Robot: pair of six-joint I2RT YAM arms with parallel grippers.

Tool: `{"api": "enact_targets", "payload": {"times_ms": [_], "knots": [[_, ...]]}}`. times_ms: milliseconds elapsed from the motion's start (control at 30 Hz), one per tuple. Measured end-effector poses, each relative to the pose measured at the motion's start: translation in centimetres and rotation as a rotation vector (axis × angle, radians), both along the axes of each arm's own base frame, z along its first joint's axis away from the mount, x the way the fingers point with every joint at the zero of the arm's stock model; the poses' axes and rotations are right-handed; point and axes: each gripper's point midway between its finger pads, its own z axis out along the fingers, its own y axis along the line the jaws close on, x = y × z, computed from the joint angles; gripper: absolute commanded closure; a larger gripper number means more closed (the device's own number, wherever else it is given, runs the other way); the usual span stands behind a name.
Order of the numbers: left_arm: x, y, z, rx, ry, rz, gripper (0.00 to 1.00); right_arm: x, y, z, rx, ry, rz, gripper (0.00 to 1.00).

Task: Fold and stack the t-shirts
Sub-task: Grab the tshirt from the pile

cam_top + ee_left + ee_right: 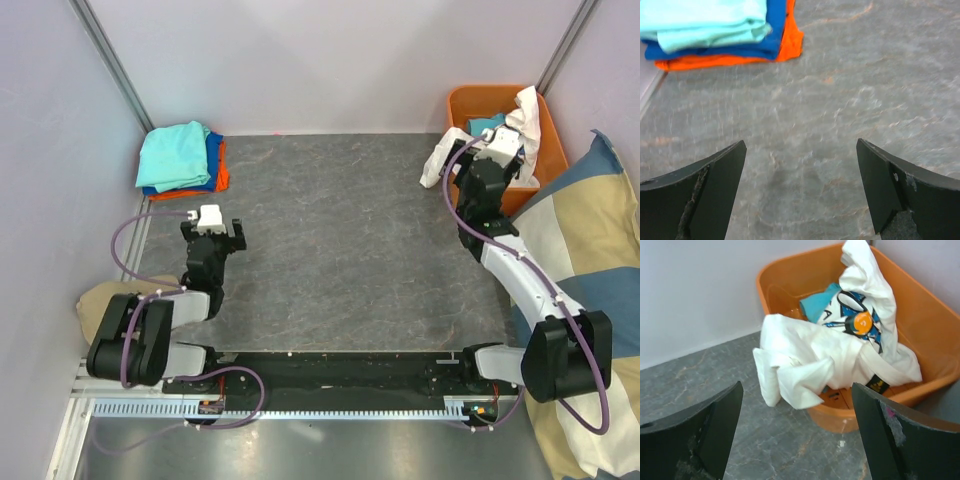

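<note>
A folded stack of t-shirts lies at the back left: teal [178,152] on top, then blue [214,160] and orange [222,178]. The left wrist view shows the same teal [705,22], blue [776,30] and orange [790,45] tees. A crumpled white t-shirt [527,118] with a blue and orange print spills over the left rim of the orange bin [478,100]. My right gripper [797,385] hangs open just in front of the white t-shirt [810,355], holding nothing. My left gripper [800,145] is open over bare table, short of the stack.
A teal garment [815,302] lies deeper in the orange bin [920,325]. A blue-and-cream checked cushion [590,230] fills the right side. A tan cap [100,300] sits by the left arm's base. Walls close the table [340,240] at the back and sides.
</note>
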Motion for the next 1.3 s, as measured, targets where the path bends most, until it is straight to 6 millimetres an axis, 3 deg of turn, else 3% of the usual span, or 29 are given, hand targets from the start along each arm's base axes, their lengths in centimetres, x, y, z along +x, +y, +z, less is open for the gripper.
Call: {"api": "enact_targets", "payload": {"times_ms": [67, 300, 433, 500, 633, 800, 967, 1100, 1300], "knots": [[0.6, -0.4, 1.8, -0.004, -0.015, -0.020, 0.00, 0.5, 0.4, 1.4, 0.010, 0.015, 0.014, 0.02], [2.7, -2.2, 11.1, -0.134, -0.144, -0.073, 0.00, 3.0, 0.6, 2.3, -0.005, 0.150, -0.006, 0.02], [4.8, -4.7, 14.6, -0.221, -0.119, -0.161, 0.00, 5.3, 0.3, 4.3, -0.029, 0.177, -0.048, 0.02], [5.3, -6.1, 15.4, -0.251, -0.096, -0.211, 0.00, 6.7, -0.1, 5.4, -0.041, 0.191, -0.078, 0.02], [4.8, -8.5, 14.6, -0.271, -0.019, -0.282, 0.00, 9.6, -1.2, 5.8, -0.038, 0.218, -0.112, 0.02], [3.5, -10.6, 11.7, -0.287, 0.108, -0.323, 0.00, 11.4, -3.5, 0.8, 0.005, 0.352, -0.139, 0.02], [2.9, -11.6, 10.6, -0.304, 0.155, -0.345, 0.00, 10.6, -6.7, -4.8, 0.116, 0.475, -0.160, 0.03], [2.8, -11.7, 10.2, -0.310, 0.170, -0.343, 0.00, 9.4, -8.7, -7.3, 0.185, 0.518, -0.190, 0.04], [2.7, -11.7, 9.5, -0.316, 0.190, -0.339, 0.00, 8.3, -7.3, -10.3, 0.249, 0.565, -0.163, 0.04]]}}
